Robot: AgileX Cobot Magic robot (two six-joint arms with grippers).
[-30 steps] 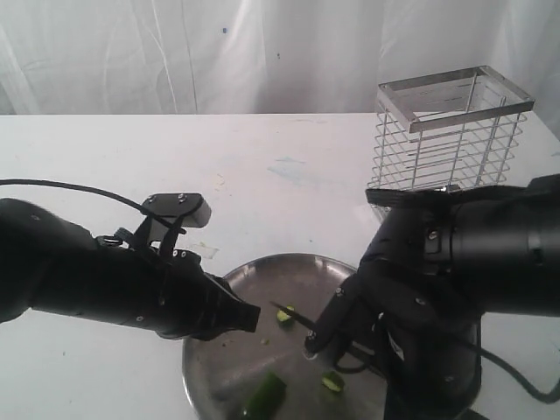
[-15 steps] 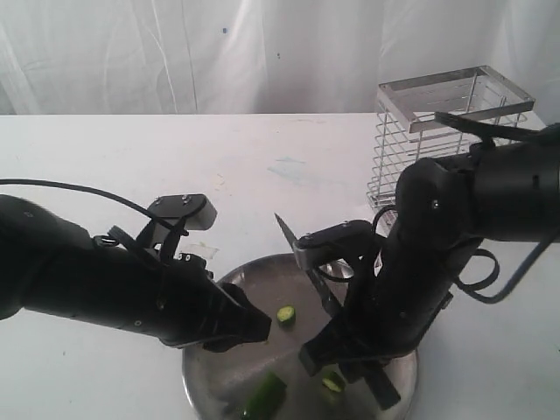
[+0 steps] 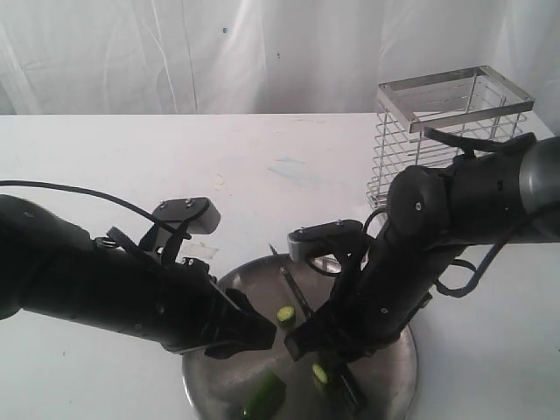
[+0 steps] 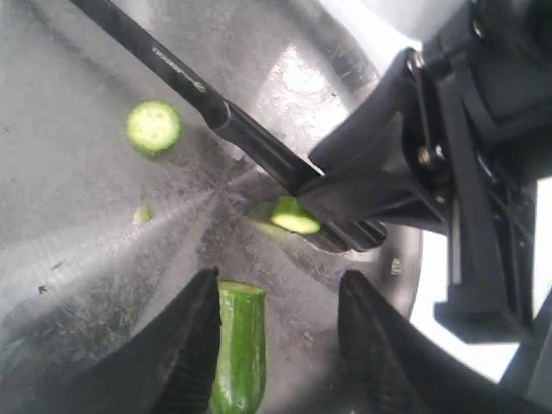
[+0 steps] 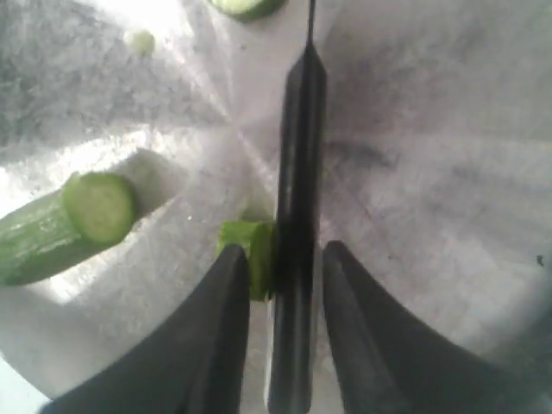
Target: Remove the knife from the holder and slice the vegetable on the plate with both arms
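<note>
The plate (image 3: 254,284) carries the knife (image 5: 296,172), its handle between the parted fingers of the right pincer (image 5: 285,259), ungripped; the vegetable (image 4: 239,345) lies between the left pincer's (image 4: 276,297) spread fingers, unheld; slices (image 4: 153,127) lie nearby.

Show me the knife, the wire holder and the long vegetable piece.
knife (image 4: 177,71): left wrist view, on the dark blade.
wire holder (image 3: 472,113): exterior view, on the front steel rim.
long vegetable piece (image 5: 43,237): right wrist view, on its green skin.
</note>
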